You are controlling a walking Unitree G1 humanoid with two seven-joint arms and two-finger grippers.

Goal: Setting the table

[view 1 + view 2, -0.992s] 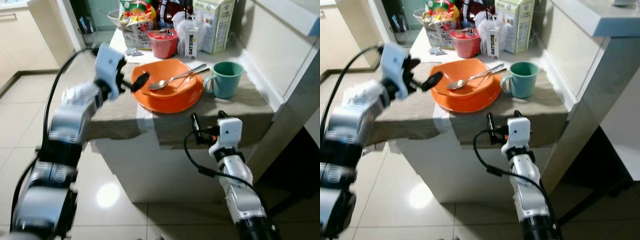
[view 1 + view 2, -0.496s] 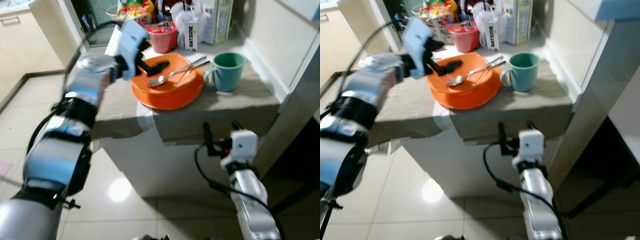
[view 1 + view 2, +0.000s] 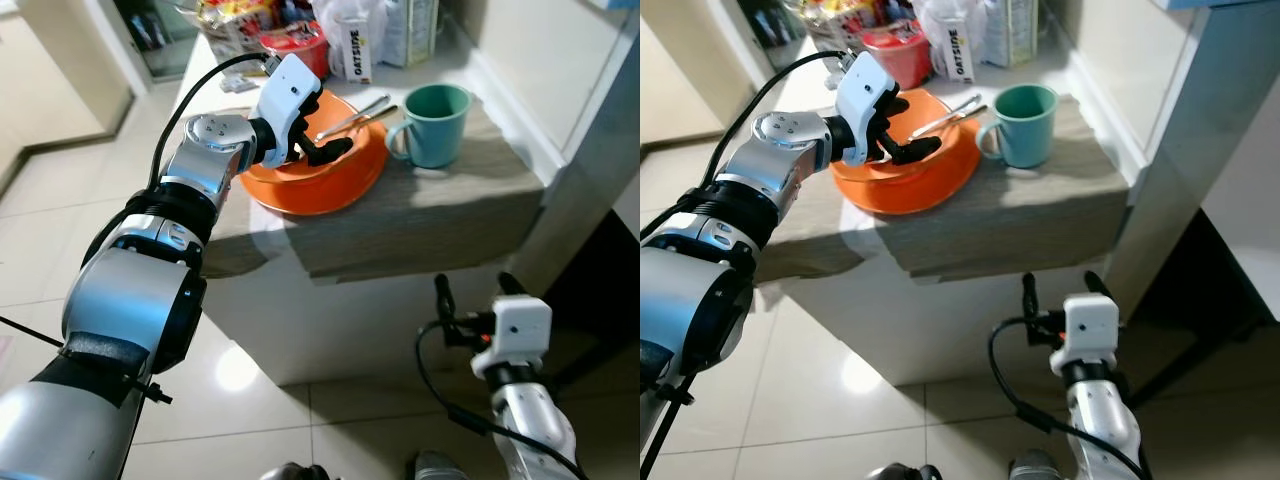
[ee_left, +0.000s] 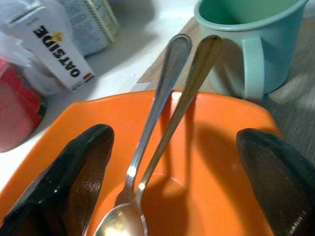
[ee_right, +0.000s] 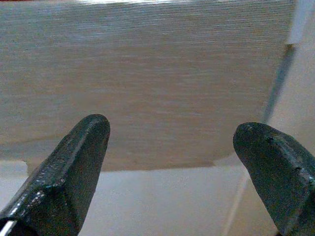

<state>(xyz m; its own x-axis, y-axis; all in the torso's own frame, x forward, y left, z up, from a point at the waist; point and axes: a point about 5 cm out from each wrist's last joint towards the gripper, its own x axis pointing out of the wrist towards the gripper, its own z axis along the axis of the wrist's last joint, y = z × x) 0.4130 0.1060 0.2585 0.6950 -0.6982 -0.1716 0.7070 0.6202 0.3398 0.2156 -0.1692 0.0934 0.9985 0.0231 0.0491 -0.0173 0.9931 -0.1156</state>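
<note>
Spoon (image 4: 147, 147) handle points at mug (image 4: 251, 37); left claw (image 4: 172, 182) straddles it.

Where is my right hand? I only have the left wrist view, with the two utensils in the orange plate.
Observer: The right hand hangs low in front of the table, below its top, open and holding nothing.
Operator: Does the plate sit fully on the table?
Observer: Yes, the orange plate lies wholly on the grey top, a little back from the front edge.
</note>
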